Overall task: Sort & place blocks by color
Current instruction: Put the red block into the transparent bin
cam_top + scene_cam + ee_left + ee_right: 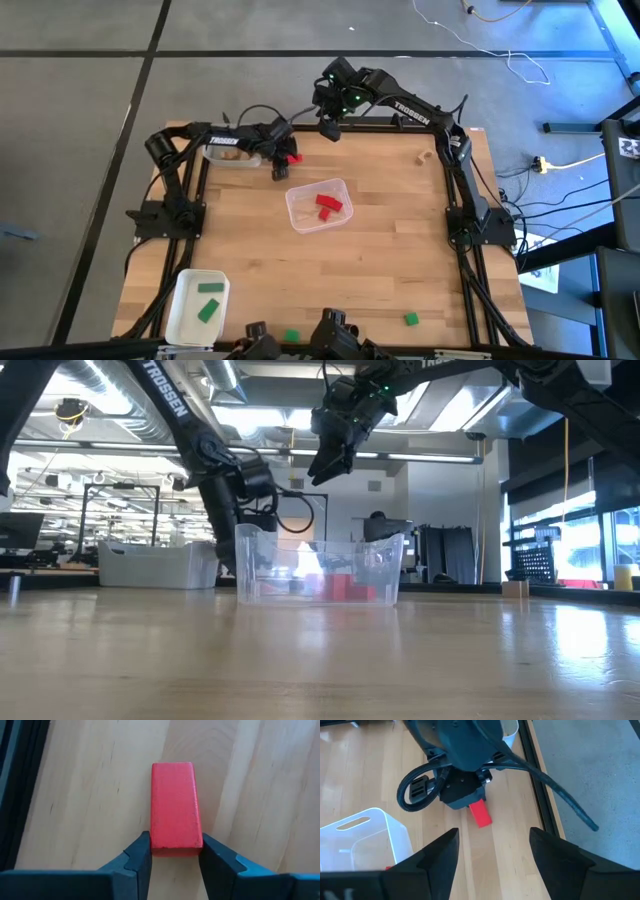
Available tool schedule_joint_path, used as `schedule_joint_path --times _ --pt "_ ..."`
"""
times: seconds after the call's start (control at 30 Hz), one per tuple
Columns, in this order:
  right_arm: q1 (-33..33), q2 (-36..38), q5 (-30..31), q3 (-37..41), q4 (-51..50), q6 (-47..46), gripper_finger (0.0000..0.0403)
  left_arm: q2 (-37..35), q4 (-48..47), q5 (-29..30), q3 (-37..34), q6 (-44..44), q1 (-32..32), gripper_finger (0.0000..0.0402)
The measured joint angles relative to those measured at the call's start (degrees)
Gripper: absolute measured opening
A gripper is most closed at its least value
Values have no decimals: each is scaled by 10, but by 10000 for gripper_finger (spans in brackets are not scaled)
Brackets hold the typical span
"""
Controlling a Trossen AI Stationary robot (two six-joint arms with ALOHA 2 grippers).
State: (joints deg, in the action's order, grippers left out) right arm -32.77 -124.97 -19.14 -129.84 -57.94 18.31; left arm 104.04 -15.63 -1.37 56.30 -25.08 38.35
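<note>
While bare wood lies open beside the clear tray (pixel 318 204), the left gripper (pixel 175 855) clamps a red block (pixel 175 807) near the table's far edge — long axis pointing straight out from its fingers; the right gripper (pixel 492 852) hangs parted above.

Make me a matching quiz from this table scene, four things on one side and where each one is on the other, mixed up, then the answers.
Things:
1. left pincer
2. right pincer
3. clear tray
4. white tray

Places or states:
A. holds green blocks
B. shut on a red block
C. open, raised above the table's far edge
D. mid-table, red blocks inside

Pairs: 1-B, 2-C, 3-D, 4-A
</note>
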Motion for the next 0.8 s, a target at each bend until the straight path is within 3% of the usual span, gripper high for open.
schedule_joint_path --times 0.47,0.8 --pt "0 0 0 0 0 0 243 -92 -91 -26 -1 27 1 124" --pt "0 0 0 0 28 -5 243 -232 -163 -28 0 55 -21 124"
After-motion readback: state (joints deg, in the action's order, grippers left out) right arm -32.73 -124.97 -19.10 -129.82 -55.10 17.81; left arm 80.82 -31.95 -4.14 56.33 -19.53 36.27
